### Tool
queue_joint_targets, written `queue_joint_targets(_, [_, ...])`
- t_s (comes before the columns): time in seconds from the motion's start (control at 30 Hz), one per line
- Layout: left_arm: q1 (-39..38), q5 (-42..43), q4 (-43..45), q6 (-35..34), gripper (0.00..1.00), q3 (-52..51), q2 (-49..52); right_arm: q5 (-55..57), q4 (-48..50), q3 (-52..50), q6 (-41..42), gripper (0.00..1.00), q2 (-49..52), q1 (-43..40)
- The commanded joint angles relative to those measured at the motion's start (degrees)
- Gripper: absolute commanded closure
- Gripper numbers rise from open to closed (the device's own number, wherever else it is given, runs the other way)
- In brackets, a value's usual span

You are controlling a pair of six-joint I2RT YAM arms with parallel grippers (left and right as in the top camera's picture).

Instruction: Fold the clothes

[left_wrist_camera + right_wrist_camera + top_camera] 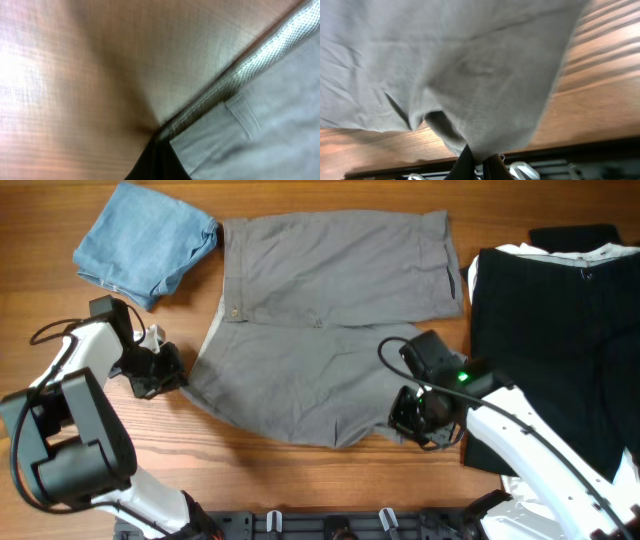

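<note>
The grey shorts (330, 330) lie spread in the middle of the table, waistband to the left, legs to the right. My left gripper (172, 372) is at the waistband's lower left corner. In the left wrist view its dark fingers (156, 157) are pressed together at the edge of the shorts (260, 130), where the pale lining shows. My right gripper (415, 418) is at the near leg hem. In the right wrist view it (481, 164) is shut on a bunched fold of the grey cloth (485, 80), lifted a little off the wood.
A folded light-blue garment (145, 240) lies at the back left. Black garments (560, 330) with a white edge lie on the right, close to the shorts. The table's front edge and a dark rail (330, 525) are on the near side of my right gripper.
</note>
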Motion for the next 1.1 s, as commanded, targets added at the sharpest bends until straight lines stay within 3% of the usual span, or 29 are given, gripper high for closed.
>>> queue_joint_targets(0.0, [0.24, 1.01, -5.25, 0.28, 0.96, 4.61, -9.64, 5.68, -3.5, 10.8, -1.86, 0.96, -1.42, 0.02])
queue_joint_targets(0.2, [0.13, 0.9, -7.67, 0.26, 0.96, 4.96, -26.82, 14.84, -11.04, 25.86, -1.77, 0.96, -1.42, -0.22])
queue_joint_targets(0.27, [0.15, -1.95, -9.18, -1.05, 0.96, 4.96, -32.33, 15.5, -12.13, 30.16, -1.9, 0.96, -1.42, -3.89])
queue_joint_targets(0.4, [0.13, -2.32, -14.38, -2.78, 0.96, 7.41, -37.62, 16.98, -8.98, 40.28, -5.53, 0.96, -1.4, -10.47])
queue_joint_targets(0.47, [0.13, -2.21, -11.61, -5.07, 0.96, 7.85, -38.42, 16.59, -4.55, 41.55, -5.55, 0.96, -1.4, -12.87])
queue_joint_targets(0.6, [-1.99, 1.38, -6.29, -5.99, 0.96, 7.85, -35.67, 16.72, 1.03, 41.53, -7.06, 0.96, 2.58, -13.86])
queue_joint_targets(0.7, [-7.89, 1.33, -3.98, -5.97, 0.96, 7.82, -31.3, 20.61, 4.74, 41.53, -9.33, 0.96, 10.88, -14.91])
queue_joint_targets(0.83, [-13.75, -4.11, 3.63, -6.01, 0.96, 7.82, -25.64, 18.21, 7.32, 41.53, -11.41, 0.96, 18.93, -20.22])
queue_joint_targets(0.93, [-14.05, -6.05, 8.7, -5.99, 0.96, 7.82, -21.46, 15.08, 16.61, 41.53, -18.18, 0.94, 23.98, -23.1])
queue_joint_targets(1.07, [-14.34, -5.97, 18.05, -9.03, 0.96, 7.82, -13.16, 11.89, 29.24, 41.53, -19.76, 0.94, 32.41, -23.37])
